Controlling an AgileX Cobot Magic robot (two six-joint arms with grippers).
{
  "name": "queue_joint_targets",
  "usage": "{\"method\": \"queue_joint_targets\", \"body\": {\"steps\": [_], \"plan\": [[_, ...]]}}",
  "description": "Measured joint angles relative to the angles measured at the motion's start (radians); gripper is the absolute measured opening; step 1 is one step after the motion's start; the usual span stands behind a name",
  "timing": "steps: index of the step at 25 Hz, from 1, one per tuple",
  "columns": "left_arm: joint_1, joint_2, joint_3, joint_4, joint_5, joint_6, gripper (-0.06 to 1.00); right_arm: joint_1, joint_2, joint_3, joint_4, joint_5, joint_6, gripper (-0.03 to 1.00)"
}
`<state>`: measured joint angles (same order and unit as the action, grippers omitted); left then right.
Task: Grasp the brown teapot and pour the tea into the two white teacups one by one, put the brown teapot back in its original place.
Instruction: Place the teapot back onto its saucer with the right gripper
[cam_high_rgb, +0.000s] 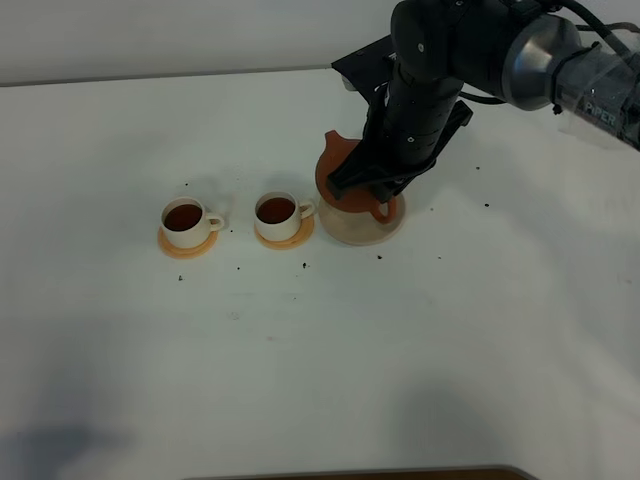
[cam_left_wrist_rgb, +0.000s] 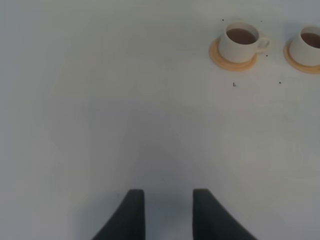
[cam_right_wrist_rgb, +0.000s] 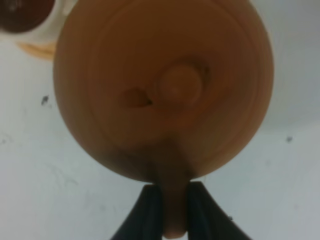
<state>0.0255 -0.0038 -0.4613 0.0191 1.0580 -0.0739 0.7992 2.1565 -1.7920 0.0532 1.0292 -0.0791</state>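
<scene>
The brown teapot (cam_high_rgb: 338, 170) is over the pale beige saucer (cam_high_rgb: 352, 232), its spout pointing to the far left; I cannot tell whether it rests on the saucer. My right gripper (cam_high_rgb: 380, 200) comes down from above and is shut on the loop handle (cam_right_wrist_rgb: 174, 210). In the right wrist view the teapot (cam_right_wrist_rgb: 165, 90) with its knobbed lid fills the picture. Both white teacups (cam_high_rgb: 187, 217) (cam_high_rgb: 277, 212) stand to the teapot's left, each holding dark tea. My left gripper (cam_left_wrist_rgb: 167, 212) hovers open over bare table, with both cups (cam_left_wrist_rgb: 241, 40) (cam_left_wrist_rgb: 309, 46) far ahead of it.
Each cup sits on a small orange-tan coaster (cam_high_rgb: 186, 245) (cam_high_rgb: 296, 238). Small dark specks (cam_high_rgb: 381, 257) dot the white table (cam_high_rgb: 400, 360) around the saucer and cups. The black right arm (cam_high_rgb: 450, 60) reaches in from the upper right.
</scene>
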Motion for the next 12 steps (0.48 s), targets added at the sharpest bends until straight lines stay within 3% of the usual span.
{"method": "queue_joint_targets", "body": {"steps": [12], "plan": [[0.0, 0.0, 0.0, 0.0, 0.0, 0.0, 0.28, 0.0, 0.052, 0.0, -0.008, -0.006, 0.002, 0.14]]}}
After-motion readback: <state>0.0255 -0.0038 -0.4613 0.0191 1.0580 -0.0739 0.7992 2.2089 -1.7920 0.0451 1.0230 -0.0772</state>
